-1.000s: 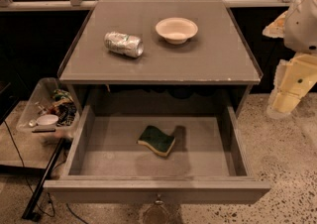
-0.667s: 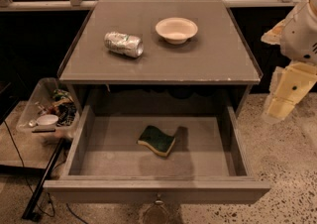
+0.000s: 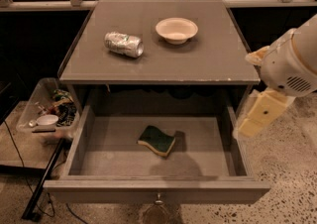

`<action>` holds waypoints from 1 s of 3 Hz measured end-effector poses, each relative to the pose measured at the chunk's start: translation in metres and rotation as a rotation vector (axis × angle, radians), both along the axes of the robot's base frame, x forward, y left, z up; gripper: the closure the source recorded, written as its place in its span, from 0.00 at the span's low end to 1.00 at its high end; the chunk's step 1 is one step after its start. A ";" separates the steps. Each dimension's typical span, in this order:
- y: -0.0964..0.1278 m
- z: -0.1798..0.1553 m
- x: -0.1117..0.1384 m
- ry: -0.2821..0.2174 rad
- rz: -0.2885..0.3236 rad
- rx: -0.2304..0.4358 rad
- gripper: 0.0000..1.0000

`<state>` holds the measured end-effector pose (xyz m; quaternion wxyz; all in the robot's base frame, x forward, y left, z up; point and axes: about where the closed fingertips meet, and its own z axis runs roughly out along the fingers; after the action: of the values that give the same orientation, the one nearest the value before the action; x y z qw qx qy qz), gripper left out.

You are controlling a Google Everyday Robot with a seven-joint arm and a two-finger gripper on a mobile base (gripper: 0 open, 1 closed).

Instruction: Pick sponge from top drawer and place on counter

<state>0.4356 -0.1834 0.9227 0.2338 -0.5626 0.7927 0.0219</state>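
Observation:
The sponge (image 3: 157,140), dark green on top with yellow foam below, lies flat near the middle of the floor of the open top drawer (image 3: 79,143). The drawer is pulled fully out, and its small metal knob (image 3: 159,200) shows on the front panel. The counter (image 3: 208,59) is the grey-brown cabinet top above it. My gripper (image 3: 249,127) hangs from the cream arm at the right, over the drawer's right wall, to the right of the sponge and apart from it. It holds nothing that I can see.
A crushed silver can (image 3: 124,44) and a white bowl (image 3: 177,29) sit on the counter's far half. A clear plastic bin of clutter (image 3: 45,111) stands left of the cabinet. A black cable (image 3: 42,183) runs along the speckled floor.
The arm has moved left and down, from beside the cabinet to over the drawer's right wall. The sponge, can and bowl have not moved.

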 end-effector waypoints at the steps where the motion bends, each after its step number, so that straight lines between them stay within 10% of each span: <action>1: 0.023 -0.028 0.006 -0.041 -0.003 0.076 0.00; 3: 0.059 -0.086 0.029 -0.097 0.007 0.147 0.00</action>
<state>0.4649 -0.1241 0.8368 0.3125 -0.5470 0.7747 0.0535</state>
